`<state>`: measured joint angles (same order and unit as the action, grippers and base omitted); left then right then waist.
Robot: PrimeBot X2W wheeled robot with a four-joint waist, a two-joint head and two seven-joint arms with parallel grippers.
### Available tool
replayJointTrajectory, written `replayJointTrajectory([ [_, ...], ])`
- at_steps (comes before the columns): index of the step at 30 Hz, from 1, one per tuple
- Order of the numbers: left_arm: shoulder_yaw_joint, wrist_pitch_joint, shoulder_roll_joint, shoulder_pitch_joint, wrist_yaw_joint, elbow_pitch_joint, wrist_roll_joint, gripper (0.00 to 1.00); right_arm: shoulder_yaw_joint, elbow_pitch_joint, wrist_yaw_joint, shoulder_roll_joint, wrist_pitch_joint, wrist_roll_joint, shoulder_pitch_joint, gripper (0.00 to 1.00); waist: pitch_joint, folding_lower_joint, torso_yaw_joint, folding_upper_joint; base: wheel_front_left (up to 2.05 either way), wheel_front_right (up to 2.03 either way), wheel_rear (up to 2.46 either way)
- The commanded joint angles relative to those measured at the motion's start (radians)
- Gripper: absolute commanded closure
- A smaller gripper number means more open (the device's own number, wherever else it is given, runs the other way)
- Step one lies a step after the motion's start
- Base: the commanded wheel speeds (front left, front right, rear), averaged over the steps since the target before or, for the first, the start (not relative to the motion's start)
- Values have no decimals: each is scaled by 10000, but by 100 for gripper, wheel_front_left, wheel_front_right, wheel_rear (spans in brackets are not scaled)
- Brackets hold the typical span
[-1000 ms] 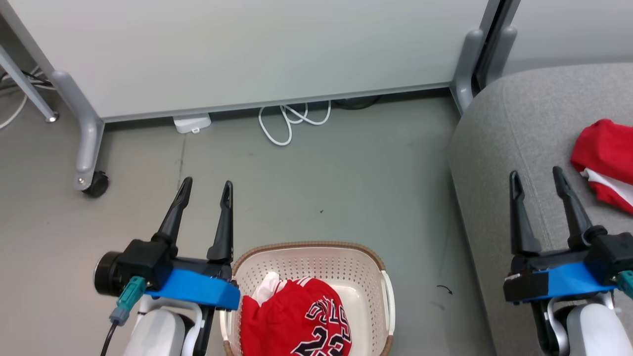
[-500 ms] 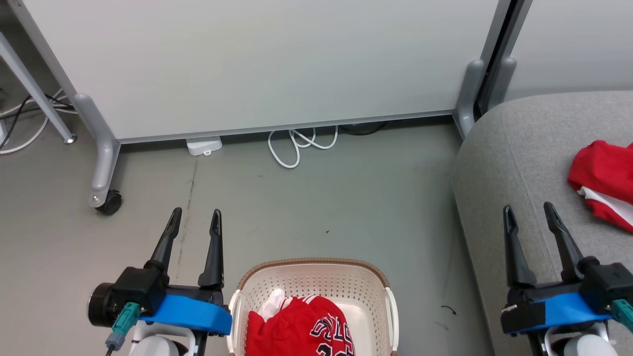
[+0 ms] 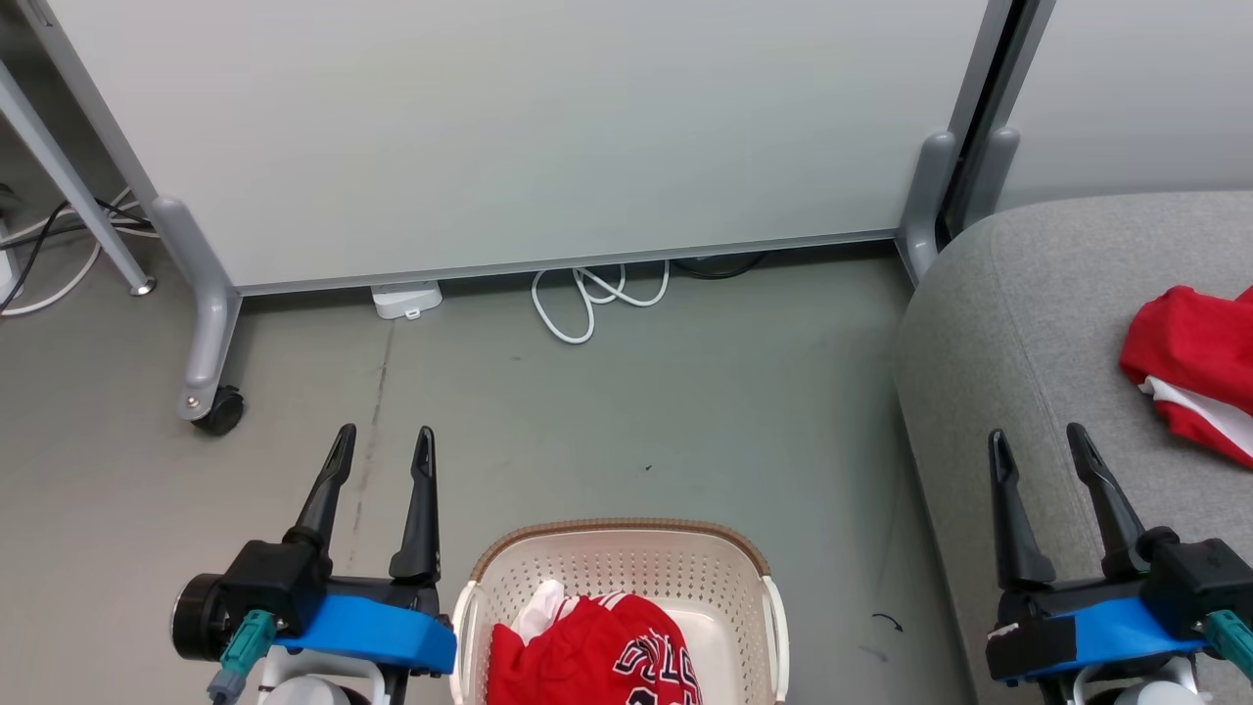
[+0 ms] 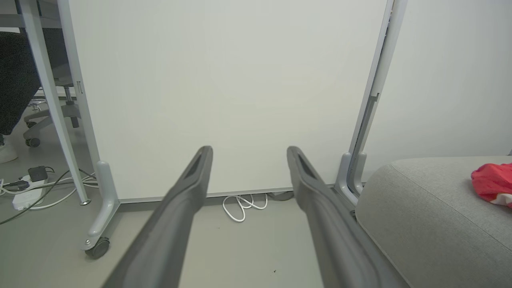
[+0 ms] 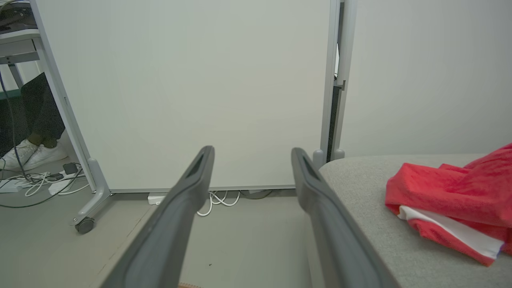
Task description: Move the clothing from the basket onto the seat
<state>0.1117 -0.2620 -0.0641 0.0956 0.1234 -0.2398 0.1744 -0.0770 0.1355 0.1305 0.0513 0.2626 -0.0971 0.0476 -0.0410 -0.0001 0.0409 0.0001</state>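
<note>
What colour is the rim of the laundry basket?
Brown rim on the cream basket; the head view shows it best.

There are two red clothing heaps (image 3: 578,651) (image 3: 1189,367), one basket (image 3: 617,527), one seat (image 3: 1018,323) and two pincers (image 3: 386,436) (image 3: 1035,436).

the right tool (image 5: 252,152) gapes empty before a white partition (image 5: 192,92), red clothing (image 5: 452,192) lying on the grey seat (image 5: 360,188).

Head camera looked steeply down from above at floor (image 3: 685,411), basket (image 3: 617,527) near bottom edge. Both wrist cameras sat low, faced level toward white partition (image 4: 224,100). All three shared partition, white cable (image 3: 597,292), seat (image 3: 1018,323) corner.
</note>
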Motion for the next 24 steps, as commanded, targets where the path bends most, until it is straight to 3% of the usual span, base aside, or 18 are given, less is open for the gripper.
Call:
replayJointTrajectory([
  [1, -40, -44, 6, -53, 37, 24, -56, 0, 3, 10, 5, -13, 34, -15, -150, 0, 6, 1, -2, -1, 0, 0, 0],
  [18, -74, -44, 76, 212, 88, -92, -136, 0, 15, 45, 5, -14, 34, -23, 91, 0, -246, 1, -4, -1, 0, 0, 0],
  [24, 851, -44, -171, 962, 69, -665, -132, 0, 69, -58, 5, -13, 34, 77, 397, 0, -596, 1, -72, -1, 0, 0, 0],
])
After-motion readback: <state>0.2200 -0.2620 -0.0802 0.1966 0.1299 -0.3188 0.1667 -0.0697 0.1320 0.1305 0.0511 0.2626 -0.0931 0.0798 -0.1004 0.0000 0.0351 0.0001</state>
